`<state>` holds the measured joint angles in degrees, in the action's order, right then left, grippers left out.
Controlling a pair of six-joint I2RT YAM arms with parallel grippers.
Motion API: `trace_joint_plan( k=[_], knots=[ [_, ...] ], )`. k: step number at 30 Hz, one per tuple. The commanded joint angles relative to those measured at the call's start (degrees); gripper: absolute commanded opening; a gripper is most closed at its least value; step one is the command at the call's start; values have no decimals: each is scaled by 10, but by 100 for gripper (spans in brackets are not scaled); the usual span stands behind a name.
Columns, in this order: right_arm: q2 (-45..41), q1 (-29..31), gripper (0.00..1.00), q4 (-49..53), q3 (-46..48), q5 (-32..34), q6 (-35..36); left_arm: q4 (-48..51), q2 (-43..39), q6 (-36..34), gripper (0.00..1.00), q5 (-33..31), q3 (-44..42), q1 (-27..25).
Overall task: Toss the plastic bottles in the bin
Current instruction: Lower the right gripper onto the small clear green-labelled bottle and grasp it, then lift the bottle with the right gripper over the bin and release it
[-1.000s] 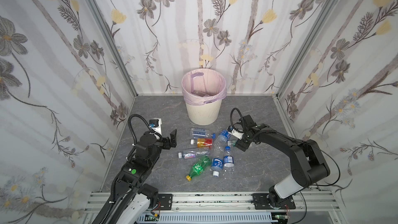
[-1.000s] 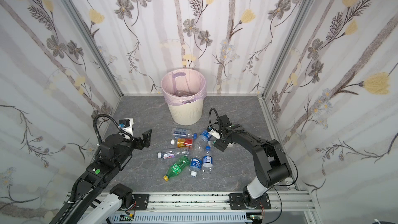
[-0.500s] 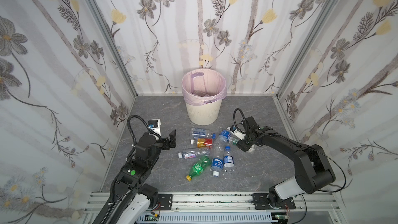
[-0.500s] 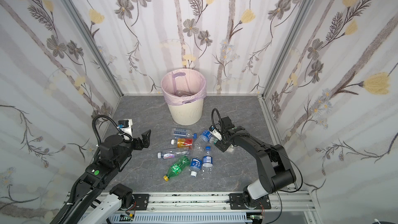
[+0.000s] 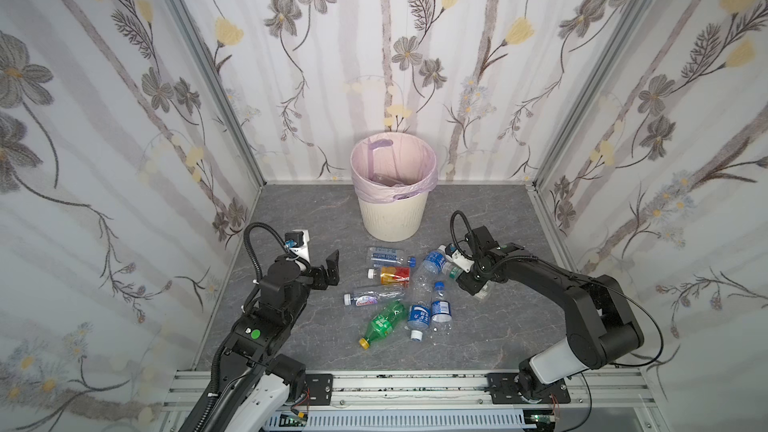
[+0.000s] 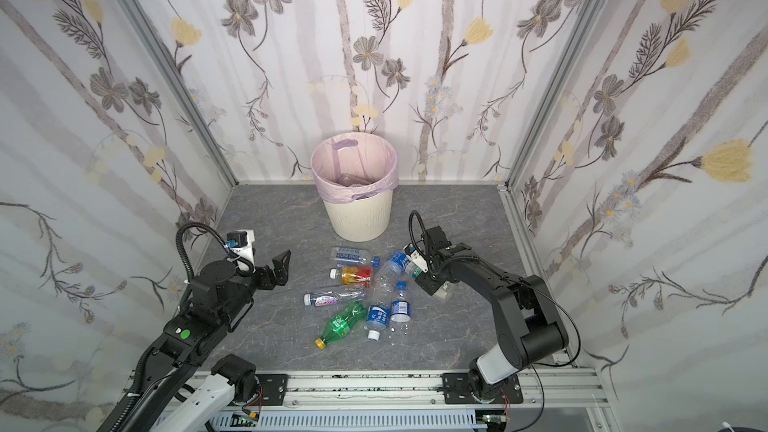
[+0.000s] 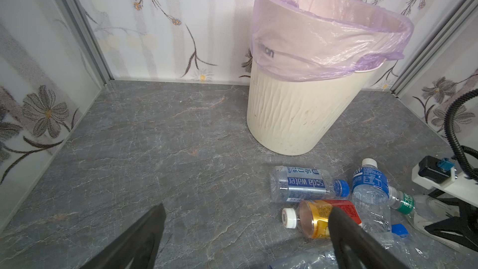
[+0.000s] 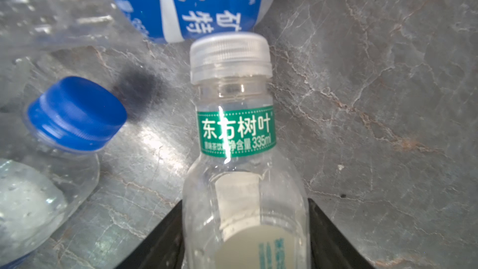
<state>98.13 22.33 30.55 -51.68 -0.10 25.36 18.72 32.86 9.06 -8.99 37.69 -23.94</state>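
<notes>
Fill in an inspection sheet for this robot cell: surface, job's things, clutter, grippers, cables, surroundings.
Surface: grey marbled floor, no spill seen.
Job's things: bin upright near the back wall, pink liner over its rim; about nine bottles lying in front, among them a green bottle and a red-labelled bottle.
Clutter: nothing seen.
Grippers: left gripper open, holding nothing; right gripper jaws flank a green-banded bottle, grip unclear.
Cables: black hose looped at each wrist.
Surroundings: floral walls on three sides; metal rail in front.
</notes>
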Motion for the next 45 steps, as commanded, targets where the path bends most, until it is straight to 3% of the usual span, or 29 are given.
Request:
trace_joint_plan(
  k=[1,11,15,18,24,31,39,45],
  knots=[
    [11,-1,65,-17,-6,-13,-18,-1,-2,4,100,-3,5,0],
    [4,-4,45,-12,-50,20,-90,1,-10,4,100,-7,3,0],
    [-2,-13,43,-7,-82,23,-138,3,-9,3,100,-7,1,0],
    [-20,-21,44,-14,-95,-13,-168,7,-14,9,100,1,4,0],
    [-118,-22,41,-86,-74,-86,-213,8,-18,10,100,40,11,0],
    [-263,-16,39,-220,2,-122,-299,9,-7,1,100,52,13,0],
    [-429,30,39,-314,45,-76,-356,9,-10,-20,100,86,13,0],
    [-457,74,40,-352,40,-39,-357,9,-23,-20,100,92,11,0]
  ],
)
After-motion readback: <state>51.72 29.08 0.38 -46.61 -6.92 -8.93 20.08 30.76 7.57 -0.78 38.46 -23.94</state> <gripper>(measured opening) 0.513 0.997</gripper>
